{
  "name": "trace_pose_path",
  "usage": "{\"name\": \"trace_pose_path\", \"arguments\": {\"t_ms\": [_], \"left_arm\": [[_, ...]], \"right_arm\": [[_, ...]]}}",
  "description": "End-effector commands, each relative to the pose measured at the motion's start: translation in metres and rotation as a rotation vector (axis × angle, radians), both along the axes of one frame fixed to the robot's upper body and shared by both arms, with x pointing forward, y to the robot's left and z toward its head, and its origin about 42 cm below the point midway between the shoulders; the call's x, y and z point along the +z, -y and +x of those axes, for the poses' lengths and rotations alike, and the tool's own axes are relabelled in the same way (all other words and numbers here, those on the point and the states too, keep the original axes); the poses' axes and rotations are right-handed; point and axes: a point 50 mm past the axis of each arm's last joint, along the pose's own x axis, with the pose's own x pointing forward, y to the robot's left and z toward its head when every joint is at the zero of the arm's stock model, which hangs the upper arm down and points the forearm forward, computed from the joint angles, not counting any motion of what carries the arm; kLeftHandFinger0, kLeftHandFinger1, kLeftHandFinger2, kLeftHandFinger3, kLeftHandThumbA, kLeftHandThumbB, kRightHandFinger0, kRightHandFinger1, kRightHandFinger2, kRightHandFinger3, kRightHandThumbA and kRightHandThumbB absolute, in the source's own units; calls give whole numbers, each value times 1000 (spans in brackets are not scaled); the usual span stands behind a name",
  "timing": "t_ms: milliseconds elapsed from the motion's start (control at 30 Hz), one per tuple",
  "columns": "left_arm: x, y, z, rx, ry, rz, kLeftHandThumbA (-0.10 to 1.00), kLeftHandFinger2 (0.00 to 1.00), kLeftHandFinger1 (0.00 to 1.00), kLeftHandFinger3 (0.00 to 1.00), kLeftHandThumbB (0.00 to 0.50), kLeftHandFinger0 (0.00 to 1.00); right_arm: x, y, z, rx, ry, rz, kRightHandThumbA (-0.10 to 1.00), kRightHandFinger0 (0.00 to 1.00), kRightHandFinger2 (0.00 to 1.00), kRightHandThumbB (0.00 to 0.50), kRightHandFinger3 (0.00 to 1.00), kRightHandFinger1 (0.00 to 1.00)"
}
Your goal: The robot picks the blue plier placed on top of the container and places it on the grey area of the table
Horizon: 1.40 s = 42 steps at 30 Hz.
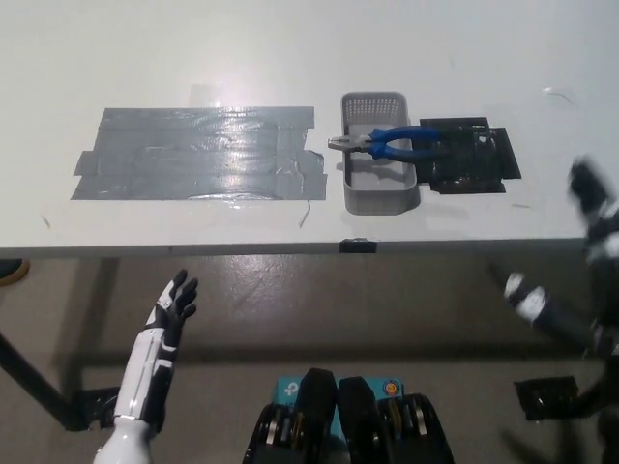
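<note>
White table fills the upper part of the view. Grey tape area is stuck on its left-centre part. Black patch sits right of the container, touching it. Grey container stands between the two, just beside the grey area. Blue plier lies across the container rim, jaw tip pointing left, handles reaching right onto the black patch. Left hand below the table edge, fingers apart, empty. Right hand at far right, blurred, cannot tell fingers, well apart from the plier.
</note>
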Motion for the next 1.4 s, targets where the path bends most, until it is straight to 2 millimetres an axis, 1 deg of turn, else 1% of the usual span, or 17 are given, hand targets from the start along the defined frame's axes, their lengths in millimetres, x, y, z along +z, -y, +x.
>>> {"name": "trace_pose_path", "arguments": {"t_ms": [0,33,100,167,233,300,400,500,567,600,700,833,933,1033,1133,1167,1367], "left_arm": [[17,15,7,-15,74,12,1000,1000,1000,1000,80,1000],[17,17,7,-15,74,13,1000,1000,1000,1000,79,1000],[17,23,7,-15,70,12,1000,1000,1000,1000,88,1000],[15,30,6,-10,66,10,1000,1000,1000,1000,84,1000],[13,32,5,-11,57,8,1000,1000,1000,1000,70,1000],[10,31,3,-12,50,14,1000,1000,1000,1000,67,1000],[7,27,1,-7,39,16,1000,1000,1000,1000,81,1000],[4,23,1,-6,37,13,1000,1000,1000,1000,86,1000],[4,20,0,-1,38,25,1000,1000,1000,1000,83,1000],[3,20,-1,-1,37,25,1000,1000,1000,1000,87,1000],[3,20,0,-3,34,31,1000,1000,1000,1000,84,1000],[2,17,-1,0,34,34,1000,1000,1000,1000,86,1000],[1,15,-1,6,26,43,1000,1000,1000,1000,99,1000],[1,14,-2,10,31,63,1000,1000,1000,1000,102,1000],[-1,13,-4,14,23,68,1000,1000,1000,1000,106,1000],[-2,12,-5,14,21,71,1000,1000,1000,1000,104,1000],[-3,8,-6,19,19,78,1000,1000,1000,1000,107,1000]], "right_arm": [[60,6,27,-4,1,-159,817,1000,1000,191,1000,1000],[64,7,31,-5,-4,-177,816,1000,1000,189,1000,1000],[85,5,49,-4,-49,-234,853,1000,1000,226,1000,1000],[107,-1,74,3,-93,-337,886,1000,1000,219,1000,1000],[122,-8,94,-6,-167,-439,930,1000,1000,260,1000,1000],[139,-18,118,-14,-238,-560,917,1000,1000,261,1000,1000],[155,-29,148,-14,-303,-723,947,1000,1000,299,1000,1000],[169,-42,177,-13,-362,-843,920,1000,1000,302,1000,1000],[173,-49,186,-20,-398,-880,920,1000,1000,316,1000,1000],[176,-60,201,-33,-444,-948,975,1000,1000,329,1000,1000],[179,-77,216,-36,-490,-997,987,1000,1000,331,1000,1000],[174,-104,236,-23,-563,-1008,914,1000,1000,321,1000,1000],[172,-118,246,-29,-608,-1024,912,1000,1000,333,1000,1000],[172,-136,255,-39,-657,-1068,929,1000,1000,310,1000,1000],[165,-148,262,-58,-704,-1126,974,1000,1000,331,1000,1000],[161,-150,264,-56,-725,-1124,968,1000,1000,352,1000,1000],[145,-164,272,-35,-807,-1104,925,1000,1000,376,1000,1000]]}}
